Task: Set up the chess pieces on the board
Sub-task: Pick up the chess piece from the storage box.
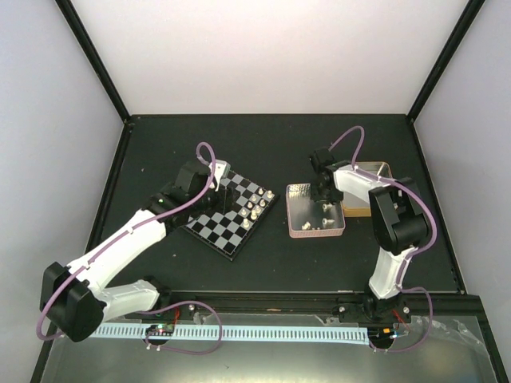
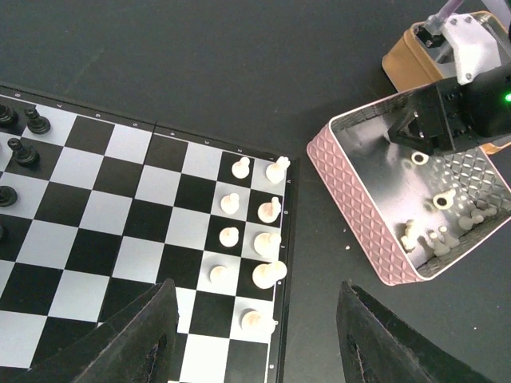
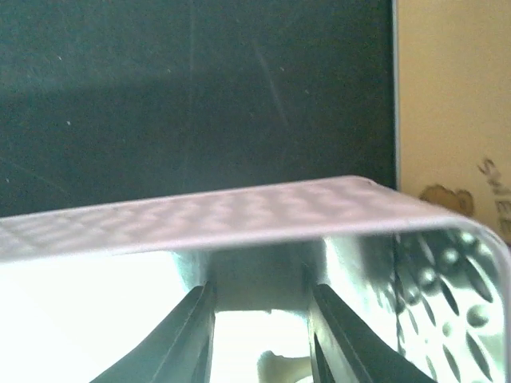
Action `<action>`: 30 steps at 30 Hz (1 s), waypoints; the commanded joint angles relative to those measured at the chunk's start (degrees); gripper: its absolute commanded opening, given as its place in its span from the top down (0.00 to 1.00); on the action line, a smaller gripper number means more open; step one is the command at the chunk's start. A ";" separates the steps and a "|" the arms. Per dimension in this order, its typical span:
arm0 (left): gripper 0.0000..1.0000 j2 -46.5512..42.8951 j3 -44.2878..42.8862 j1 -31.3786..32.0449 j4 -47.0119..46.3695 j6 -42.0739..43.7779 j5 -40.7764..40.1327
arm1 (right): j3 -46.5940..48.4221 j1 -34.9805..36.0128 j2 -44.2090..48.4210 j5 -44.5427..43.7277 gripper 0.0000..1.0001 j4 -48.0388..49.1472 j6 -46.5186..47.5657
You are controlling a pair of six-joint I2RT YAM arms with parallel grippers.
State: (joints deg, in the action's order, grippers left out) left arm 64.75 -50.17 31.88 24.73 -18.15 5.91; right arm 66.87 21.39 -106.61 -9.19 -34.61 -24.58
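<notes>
The board (image 1: 225, 229) lies left of centre, with several cream-white chess pieces (image 1: 255, 203) along its right edge and black figures on its far-left squares (image 2: 22, 152). In the left wrist view the cream pieces (image 2: 269, 274) stand in two columns by the board's edge (image 2: 284, 263). My left gripper (image 2: 257, 351) hovers open and empty above the board, also seen from the top (image 1: 226, 186). My right gripper (image 3: 259, 343) is open, lowered inside the pink tin (image 3: 239, 214), with one cream piece (image 3: 279, 370) lying between its fingers. It is visible from the top (image 1: 325, 197).
The pink tin (image 1: 297, 230) sits right of the board and holds several loose cream pieces (image 2: 437, 239). A gold tin (image 1: 378, 169) stands just behind and right of it. Black frame posts and pale walls bound the dark table.
</notes>
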 commanded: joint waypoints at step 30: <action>0.45 2.38 0.23 -0.33 -2.75 -1.36 4.17 | -13.84 1.73 13.11 -4.04 0.65 1.16 -15.85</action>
State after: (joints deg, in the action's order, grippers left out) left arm 67.13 -49.98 31.88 23.49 -19.16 9.32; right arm 52.88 22.81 -92.62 -11.99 -35.81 -38.96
